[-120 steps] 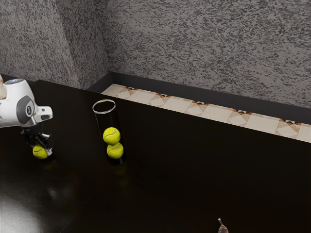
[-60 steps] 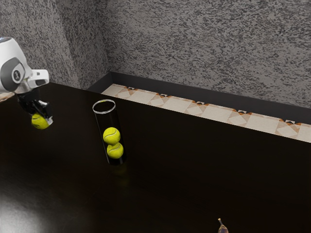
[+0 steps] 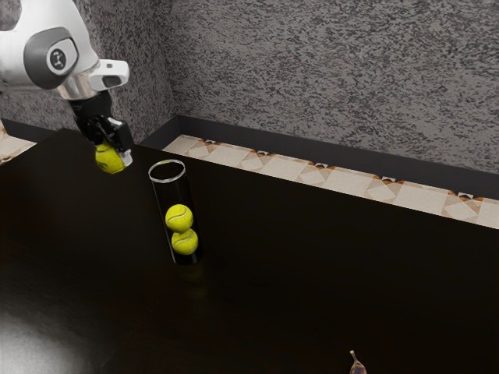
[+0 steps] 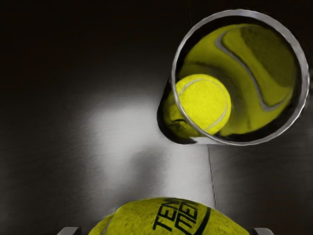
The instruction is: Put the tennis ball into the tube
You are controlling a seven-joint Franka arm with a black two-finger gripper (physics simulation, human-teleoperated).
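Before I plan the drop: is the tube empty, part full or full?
Part full: two balls sit stacked in the tube, with space left above them.

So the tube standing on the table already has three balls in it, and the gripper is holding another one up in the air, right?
Not quite: the exterior view shows two balls in the tube, an upper ball resting on a lower ball. The tube does stand on the table, and the gripper does hold another ball in the air.

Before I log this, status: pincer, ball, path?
Pincer shut on tennis ball, held aloft. Tube upright, two balls inside. No obstacle seen between ball and tube.
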